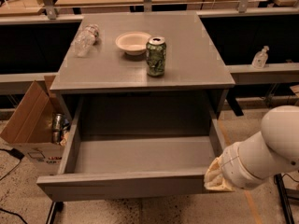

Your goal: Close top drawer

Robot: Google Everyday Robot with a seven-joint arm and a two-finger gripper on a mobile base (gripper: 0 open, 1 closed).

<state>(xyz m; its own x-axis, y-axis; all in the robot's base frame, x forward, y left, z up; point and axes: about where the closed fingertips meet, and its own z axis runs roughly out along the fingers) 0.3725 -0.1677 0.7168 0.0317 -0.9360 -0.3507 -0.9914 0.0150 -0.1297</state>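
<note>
The top drawer is a wide grey box pulled far out of the grey cabinet, its shallow inside empty. Its flat front panel faces the camera at the bottom. My gripper sits at the end of the white arm, against the right end of the front panel. A yellowish cover hides most of it.
On the cabinet top stand a green can, a white bowl and a lying clear bottle. An open cardboard box with cans stands on the floor at the left. A small bottle sits on a shelf at the right.
</note>
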